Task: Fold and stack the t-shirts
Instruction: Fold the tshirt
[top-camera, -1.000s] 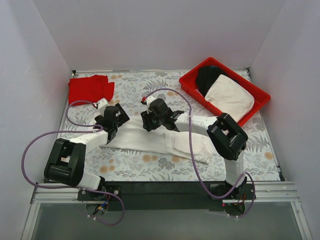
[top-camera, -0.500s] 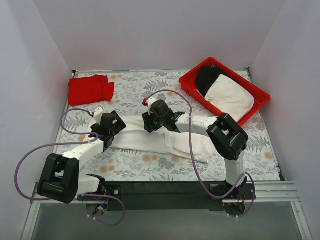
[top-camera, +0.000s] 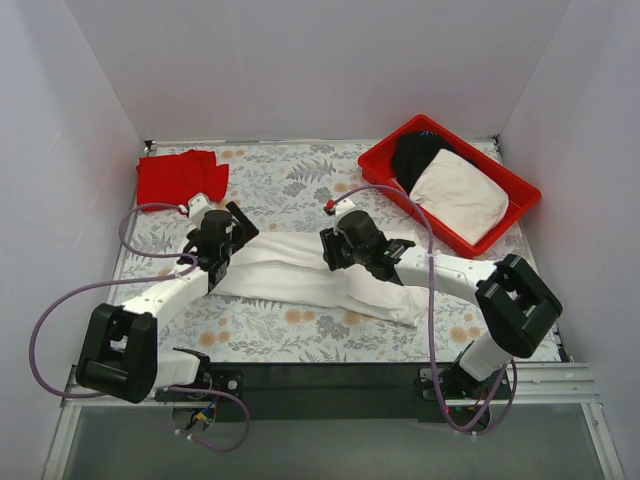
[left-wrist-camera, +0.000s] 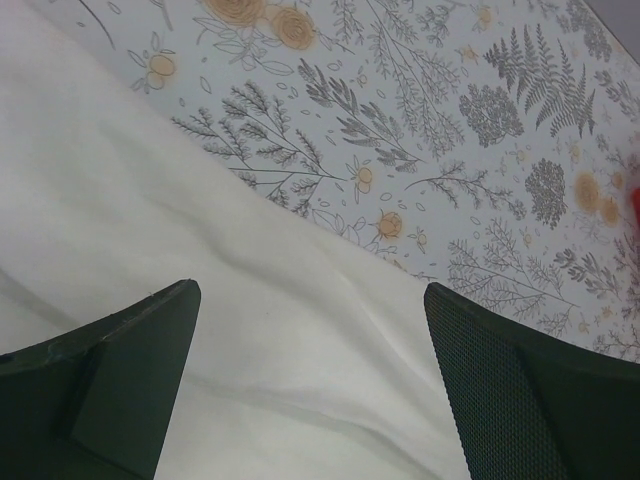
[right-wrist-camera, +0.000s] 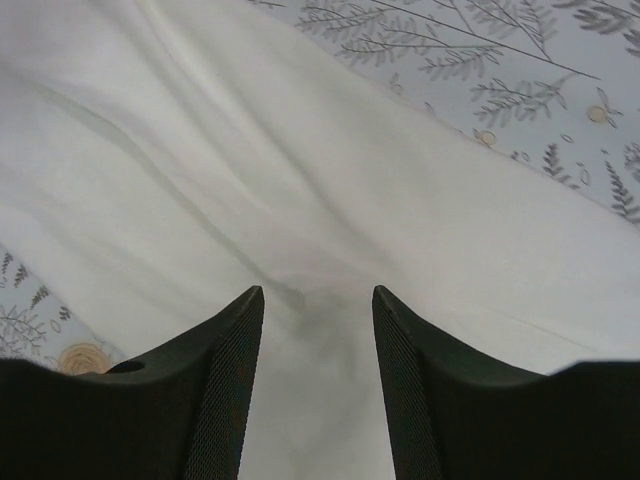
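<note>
White t-shirt (top-camera: 290, 272) lies beneath parted left gripper (left-wrist-camera: 310, 300) and right gripper (right-wrist-camera: 318, 292).

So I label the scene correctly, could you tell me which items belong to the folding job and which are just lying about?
Job: white t-shirt, lying mid-table; red t-shirt, folded at far left.
Lying about: red plastic tray; off-white garment and black garment inside it.
</note>
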